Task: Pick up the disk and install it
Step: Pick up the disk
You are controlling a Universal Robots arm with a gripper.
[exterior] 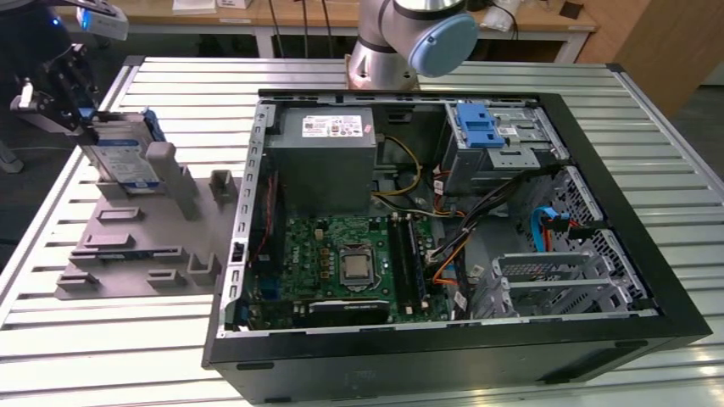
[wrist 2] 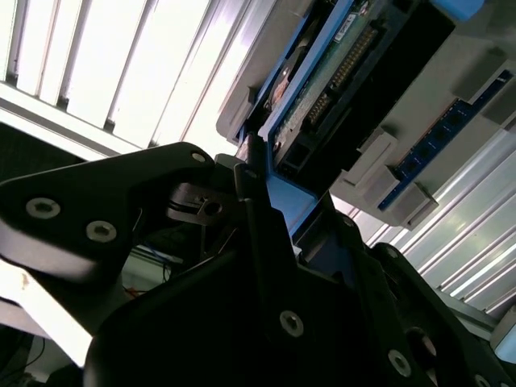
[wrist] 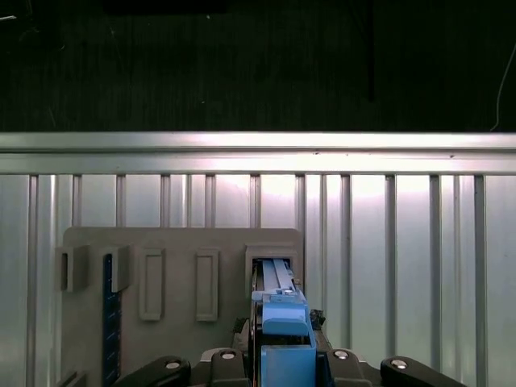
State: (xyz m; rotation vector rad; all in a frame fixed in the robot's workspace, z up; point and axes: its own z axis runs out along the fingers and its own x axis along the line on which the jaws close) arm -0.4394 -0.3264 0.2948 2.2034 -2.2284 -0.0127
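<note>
Standing on edge, the disk (exterior: 122, 157) sits in a slot of the grey slotted holder (exterior: 125, 254) at the exterior view's left, its blue-and-white label facing the near side and its blue carrier frame visible along the edges. The end effector (exterior: 81, 119) is at the disk's upper left corner. In both wrist views its black fingers (wrist 2: 250, 189) lie on either side of the blue frame, clamped on the disk. In the first wrist view the disk's blue end (wrist: 282, 322) rises between the finger mounts, and its lower part is down in the holder's slot. A thin blue strip (wrist: 107, 318) stands in another slot of the same holder.

The holder lies flat on the ribbed metal bench (exterior: 633, 119), just beside the open computer case (exterior: 453, 352), which lies on its side at the middle of the bench. Inside the case:
- a grey metal box with a white sticker (exterior: 328, 161) at the far side
- a silver cage with a blue latch (exterior: 498, 136) towards the exterior view's right
- a green circuit board (exterior: 339, 254) at the near side
- loose cables between them

The arm's base (exterior: 408, 42) stands at the bench's far edge, behind the case.
</note>
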